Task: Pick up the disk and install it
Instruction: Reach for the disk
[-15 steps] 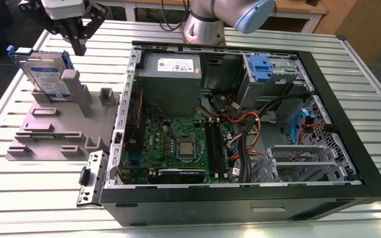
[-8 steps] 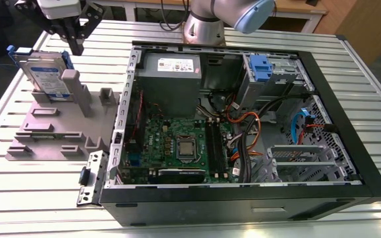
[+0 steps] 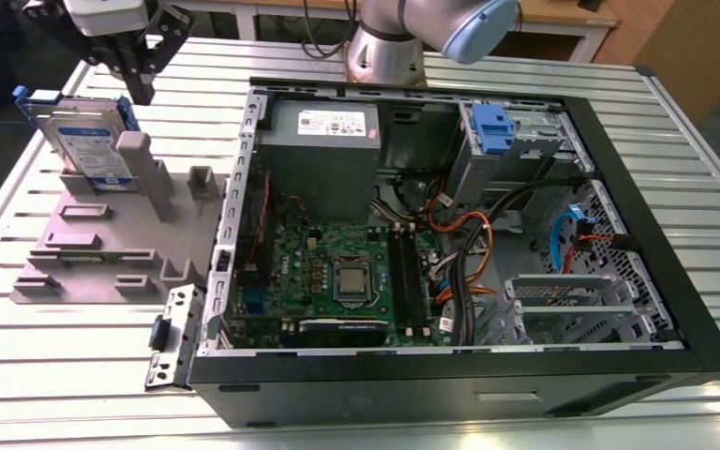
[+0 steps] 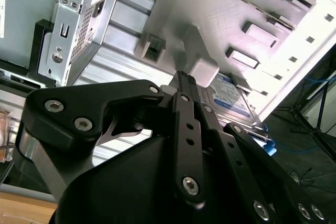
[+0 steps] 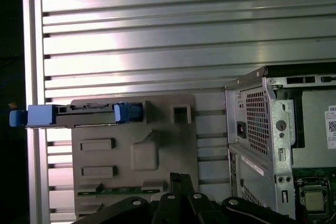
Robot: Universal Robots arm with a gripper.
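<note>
Disk is seen standing on edge in grey rack, beside case, on the exterior view's left. Gripper is positioned above it, jaws pressed together, empty. Disk is judged heavy, stiff and shock-sensitive; the blue carrier edges are preferred for grip.

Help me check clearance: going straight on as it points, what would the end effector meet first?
Probably the grey fixture's upright post beside the disk, not the disk itself; the end effector hangs above it, depth unclear.
</note>
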